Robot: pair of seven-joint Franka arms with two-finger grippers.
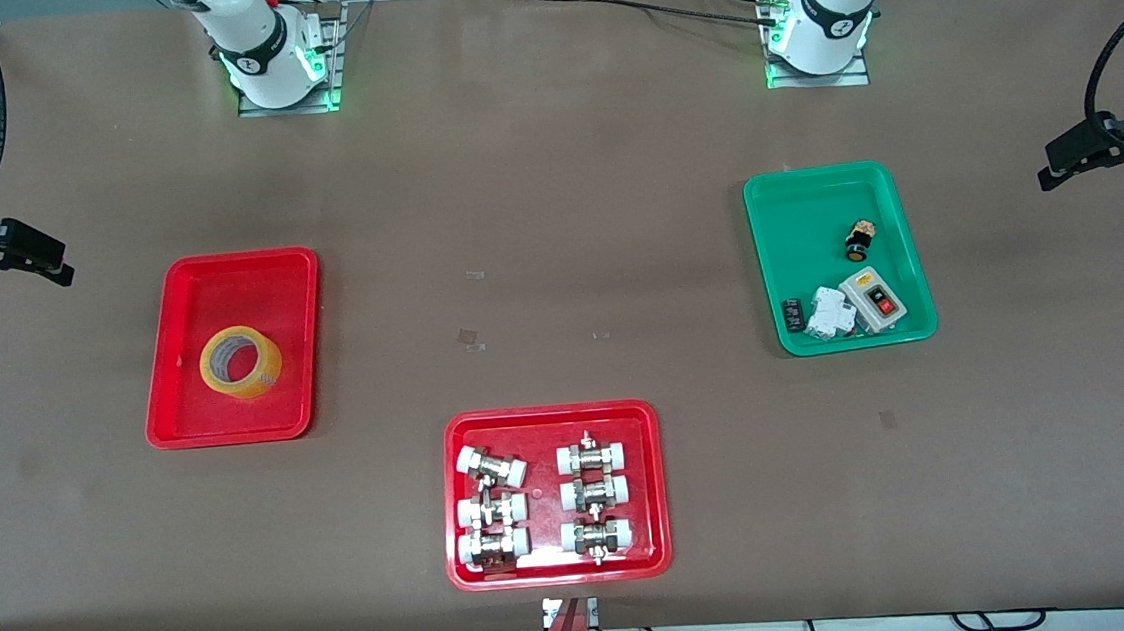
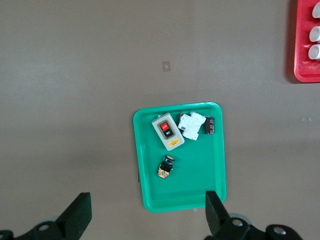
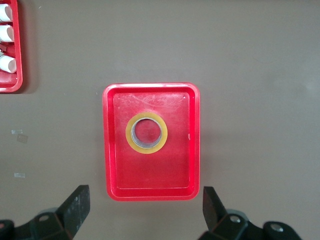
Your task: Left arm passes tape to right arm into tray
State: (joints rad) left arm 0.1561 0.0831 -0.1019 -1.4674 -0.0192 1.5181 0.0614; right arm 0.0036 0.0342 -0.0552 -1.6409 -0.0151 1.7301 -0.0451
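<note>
The tape (image 1: pixel 241 362), a translucent yellow roll with a white core, lies flat in the plain red tray (image 1: pixel 191 315) toward the right arm's end of the table. In the right wrist view the tape (image 3: pixel 146 132) sits near the middle of the tray (image 3: pixel 170 170). My right gripper (image 3: pixel 145 215) hangs high over the table at the tray's edge, open and empty. My left gripper (image 2: pixel 147 215) hangs high at the edge of the green tray (image 2: pixel 200 185), open and empty.
The green tray (image 1: pixel 814 205) holds a grey switch box (image 1: pixel 873 299), a white breaker (image 1: pixel 828 313) and a small black button (image 1: pixel 858 240). A red tray of white-capped metal fittings (image 1: pixel 549 425) stands nearest the front camera, mid-table.
</note>
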